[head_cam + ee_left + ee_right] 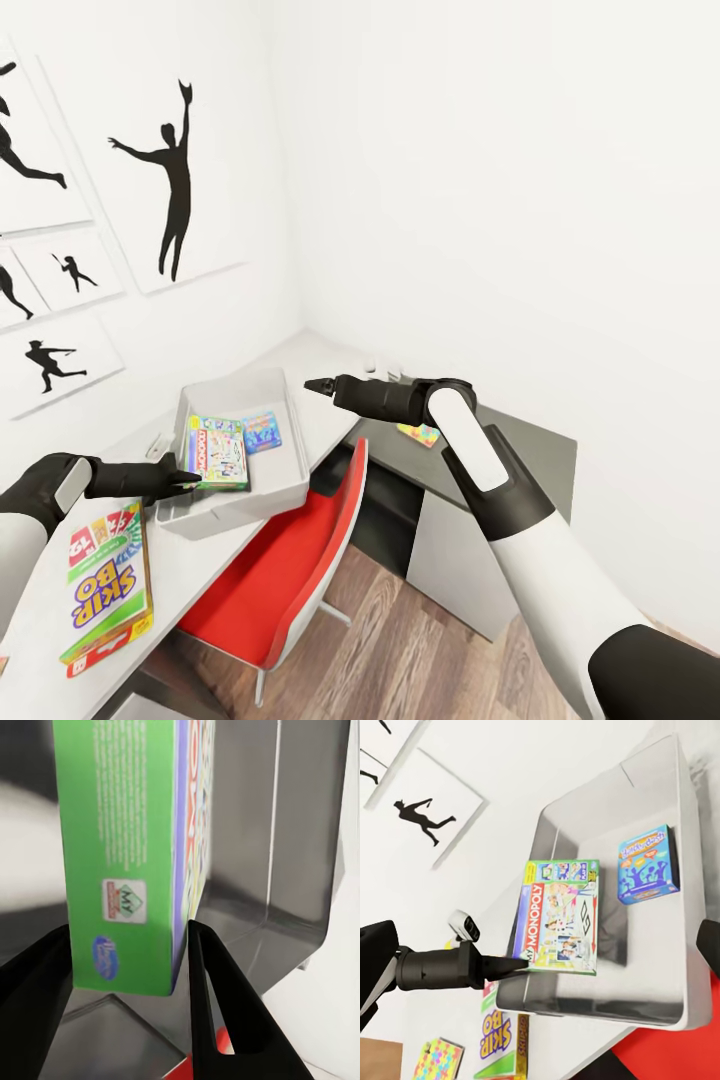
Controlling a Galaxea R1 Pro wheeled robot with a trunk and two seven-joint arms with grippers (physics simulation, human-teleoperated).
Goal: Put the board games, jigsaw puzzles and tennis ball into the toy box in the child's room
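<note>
Pinching the flat green-edged Monopoly box (557, 919), the left gripper (127, 960) is held over the pale grey plastic toy box (300, 470). An early release could leave it propped on the rim. Whether the right gripper's (312, 385) jaws are spread cannot be told.

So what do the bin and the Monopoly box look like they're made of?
The bin looks like smooth grey-white plastic: its walls show only soft shading and shadows. The Monopoly box, pinched at its edge by the left hand, looks like printed cardboard with a slight sheen, judging by its flat faces and sharp corners.
</note>
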